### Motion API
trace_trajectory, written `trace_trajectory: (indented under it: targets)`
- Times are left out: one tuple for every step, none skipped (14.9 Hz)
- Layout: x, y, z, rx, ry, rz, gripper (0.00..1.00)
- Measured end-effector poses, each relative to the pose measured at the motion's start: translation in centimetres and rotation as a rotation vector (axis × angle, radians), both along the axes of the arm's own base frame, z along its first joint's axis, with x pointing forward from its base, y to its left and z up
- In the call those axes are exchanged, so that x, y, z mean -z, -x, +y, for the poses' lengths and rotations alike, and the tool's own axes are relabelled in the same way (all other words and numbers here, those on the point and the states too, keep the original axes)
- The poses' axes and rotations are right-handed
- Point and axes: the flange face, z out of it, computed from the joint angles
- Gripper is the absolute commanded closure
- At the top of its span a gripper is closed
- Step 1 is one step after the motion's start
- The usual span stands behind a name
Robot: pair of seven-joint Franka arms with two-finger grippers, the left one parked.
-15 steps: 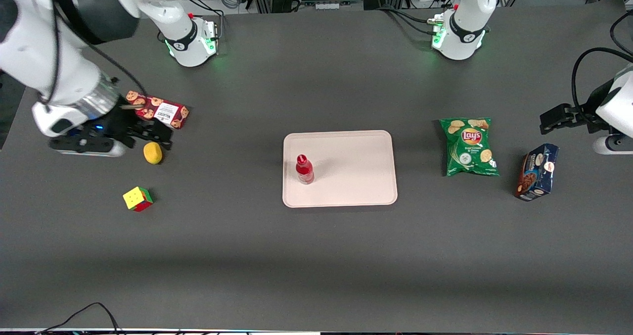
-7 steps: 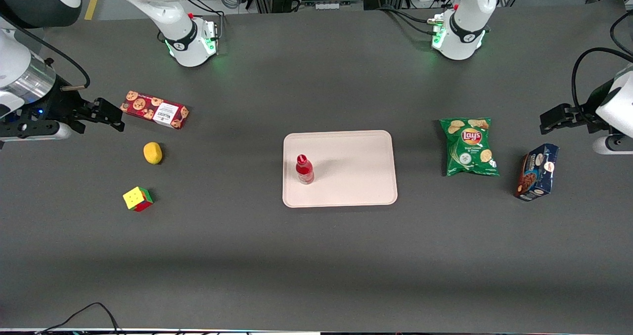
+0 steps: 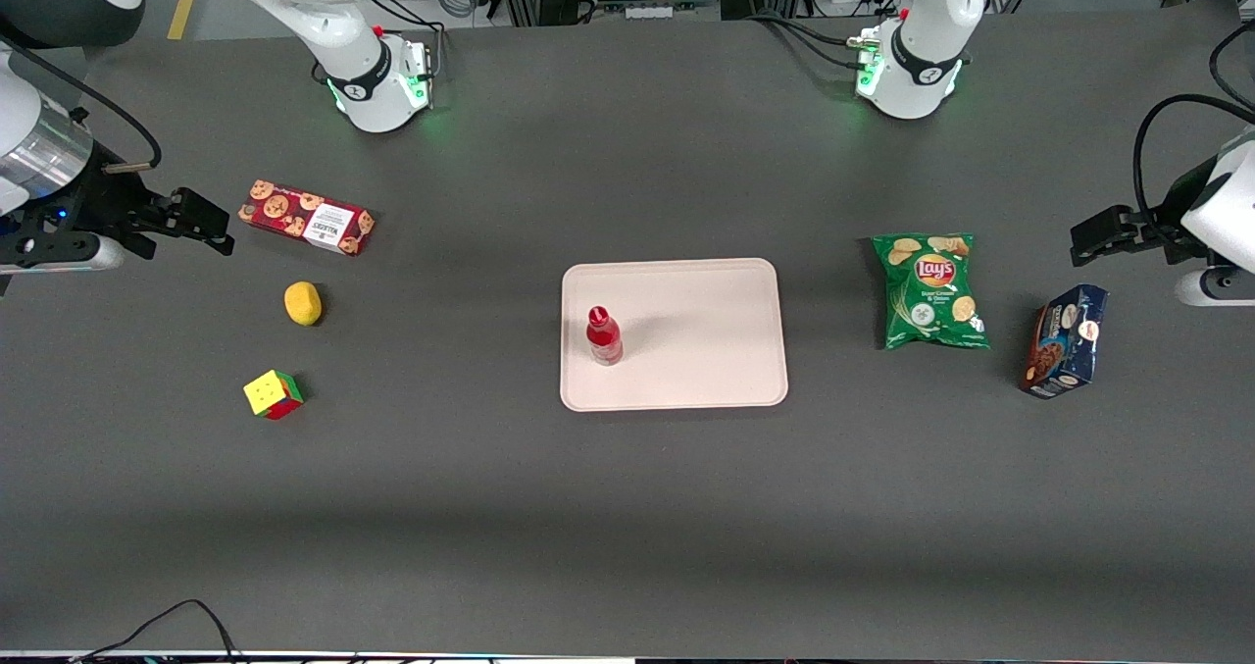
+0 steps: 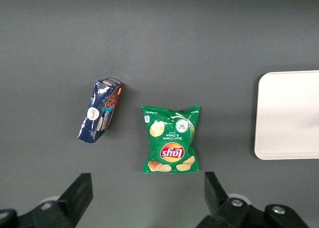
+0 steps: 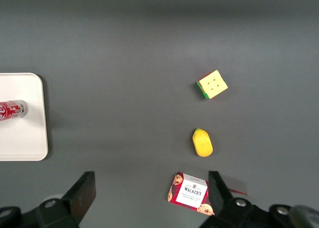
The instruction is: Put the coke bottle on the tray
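The small red coke bottle (image 3: 604,335) stands upright on the pale pinkish-beige tray (image 3: 706,350), near the tray's edge toward the working arm's end. In the right wrist view the bottle (image 5: 12,110) shows on the tray (image 5: 30,138). My gripper (image 3: 201,224) is open and empty, high above the table at the working arm's end, beside the red cookie box (image 3: 307,218) and far from the tray. In the right wrist view its fingers (image 5: 82,190) stand wide apart with nothing between them.
A yellow lemon (image 3: 303,303) and a colour cube (image 3: 274,393) lie nearer the front camera than the cookie box. A green Lay's chip bag (image 3: 929,289) and a dark blue cookie box (image 3: 1065,340) lie toward the parked arm's end.
My gripper has pulled away from above the lemon and cookie box toward the table's working-arm end and risen. The bottle and tray have not moved.
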Motion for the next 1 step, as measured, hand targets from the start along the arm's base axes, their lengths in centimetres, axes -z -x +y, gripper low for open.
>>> trace_trajectory:
  targets:
    - [0.00, -0.01, -0.17, 0.002, 0.000, 0.000, 0.00]
